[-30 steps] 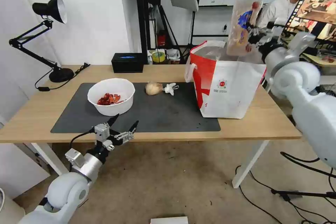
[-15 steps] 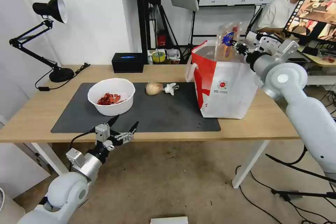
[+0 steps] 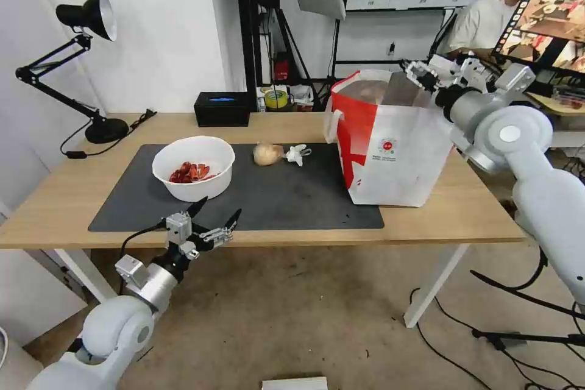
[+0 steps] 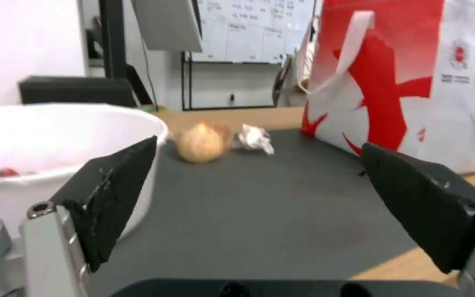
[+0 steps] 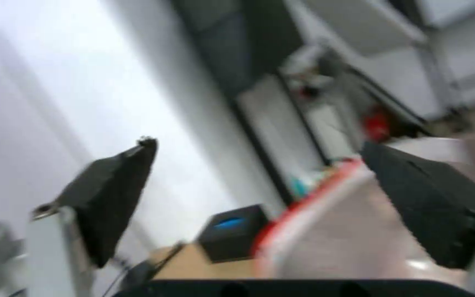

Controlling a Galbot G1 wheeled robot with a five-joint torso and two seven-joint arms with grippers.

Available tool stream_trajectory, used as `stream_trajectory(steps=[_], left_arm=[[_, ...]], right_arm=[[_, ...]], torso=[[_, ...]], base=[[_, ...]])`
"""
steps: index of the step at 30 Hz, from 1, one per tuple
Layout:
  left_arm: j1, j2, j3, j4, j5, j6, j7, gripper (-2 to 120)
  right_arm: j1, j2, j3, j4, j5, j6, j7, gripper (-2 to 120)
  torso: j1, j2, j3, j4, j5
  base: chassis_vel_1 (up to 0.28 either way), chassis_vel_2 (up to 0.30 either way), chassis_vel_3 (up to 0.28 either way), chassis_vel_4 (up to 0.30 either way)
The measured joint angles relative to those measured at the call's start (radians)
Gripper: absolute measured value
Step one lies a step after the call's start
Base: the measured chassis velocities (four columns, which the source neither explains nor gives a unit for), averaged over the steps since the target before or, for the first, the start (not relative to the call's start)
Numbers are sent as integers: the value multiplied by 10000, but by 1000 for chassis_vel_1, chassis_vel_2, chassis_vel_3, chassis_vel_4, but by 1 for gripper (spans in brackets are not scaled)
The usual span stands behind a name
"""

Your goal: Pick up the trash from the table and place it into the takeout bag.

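On the dark mat (image 3: pixel 286 201) of the table (image 3: pixel 463 207) stands a white bowl (image 3: pixel 194 167) holding red shells. A tan paper wad (image 3: pixel 268 153) and a small white scrap (image 3: pixel 297 153) lie beside it toward the takeout bag (image 3: pixel 390 146), which stands red and white at the mat's right end. Above the bag's far rim, my right gripper (image 3: pixel 420 75) is open and holds nothing. Something pale brown shows inside the bag's mouth. My left gripper (image 3: pixel 220 207) hangs open at the table's front edge, just before the bowl (image 4: pixel 39 132).
A black box (image 3: pixel 222 108) sits at the table's back edge and a black desk lamp (image 3: pixel 91 73) at its back left corner. Behind the bag are a desk with a monitor (image 3: pixel 548 12) and a seated person. Cables trail on the floor at the right.
My right gripper moved over the bag with a clear tray, then opened; the tray has dropped from its fingers into the bag. The left arm has stayed put.
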Motion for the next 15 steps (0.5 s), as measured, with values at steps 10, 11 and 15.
stream_trajectory(steps=[10,11,15], left_arm=[[1271,-421,-1072,-43,790,-425,103,100],[1386,-500,-1147,-21,855,-499,126,100],[1679,-735,-1304,114,1118,-700,213,100]], right_arm=[[-4339,-1290,329,2468,-4419,906,-2247,100],[-4959,-1290,484,2649,-4952,1170,-2304,100],[-7164,-975,1084,3063,-6537,2086,-2357,100]], torso=[[-1,1,0,-2,4],[-1,1,-1,0,3],[-2,1,-1,-1,7]], base=[[0,0,0,0],[0,0,0,0],[0,0,0,0]])
